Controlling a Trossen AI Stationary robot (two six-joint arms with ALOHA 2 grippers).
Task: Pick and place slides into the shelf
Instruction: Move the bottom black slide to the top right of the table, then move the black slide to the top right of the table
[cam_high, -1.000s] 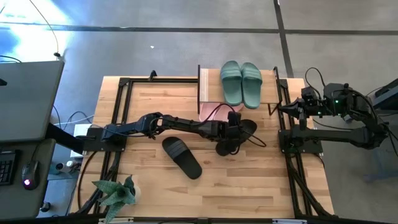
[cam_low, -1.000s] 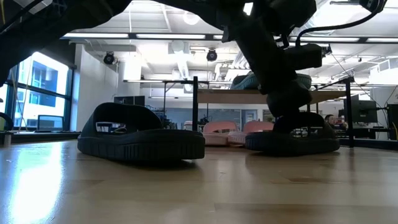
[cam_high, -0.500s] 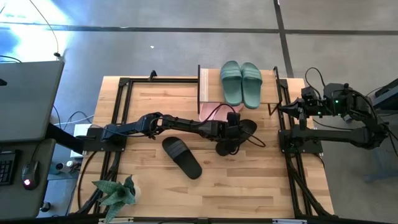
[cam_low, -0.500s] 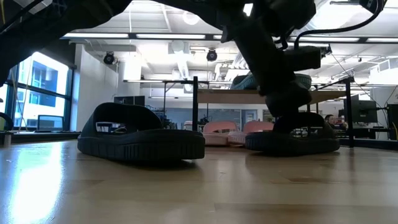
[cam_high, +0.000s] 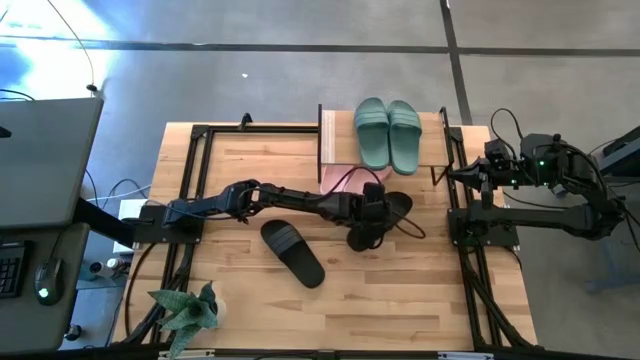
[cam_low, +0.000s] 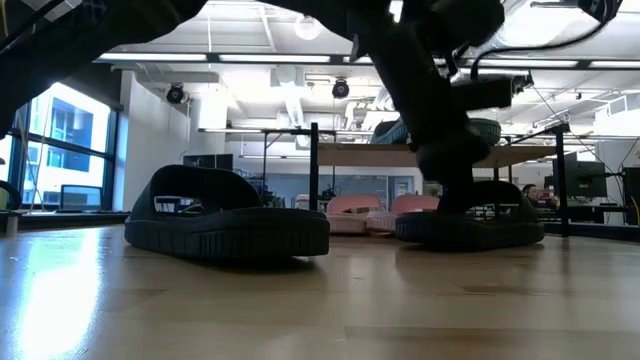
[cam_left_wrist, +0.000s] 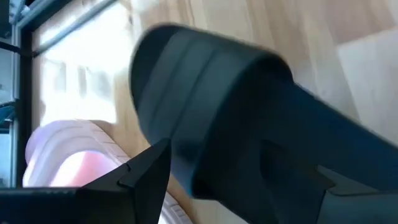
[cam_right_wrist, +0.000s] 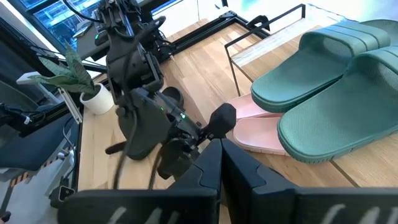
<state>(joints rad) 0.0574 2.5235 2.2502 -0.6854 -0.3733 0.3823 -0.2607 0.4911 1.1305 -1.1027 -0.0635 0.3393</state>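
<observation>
1. Black foam is the job right now: the left pincer (cam_high: 366, 222) is down over a black slide (cam_high: 385, 215) on the table (cam_high: 250, 300), just in front of the shelf (cam_high: 333, 140), and in the left wrist view that slide's strap (cam_left_wrist: 211, 124) fills the frame between the dark fingers (cam_left_wrist: 140, 177)
2. The pincer has not closed on the strap, it is still part open; the fingers sit either side of it, and no contact is visible
3. Second black slide (cam_high: 292, 252) lies alone nearer the table's front, well apart, upright on its sole in the low view (cam_low: 228, 222)
4. Green slides (cam_high: 388, 133) sit as a pair on the shelf's top board; pink slides (cam_right_wrist: 261, 127) are tucked on the lower level beneath them
5. Handling call: these look like light moulded foam, springy, not fragile. The wide strap arches clear of the footbed, so that is the place to pinch; gripped at the strap's middle the slide should hang level, off-centre it will likely tip
6. Right pincer (cam_right_wrist: 217, 168) waits off the table's right edge beside the shelf, fingers pressed together
</observation>
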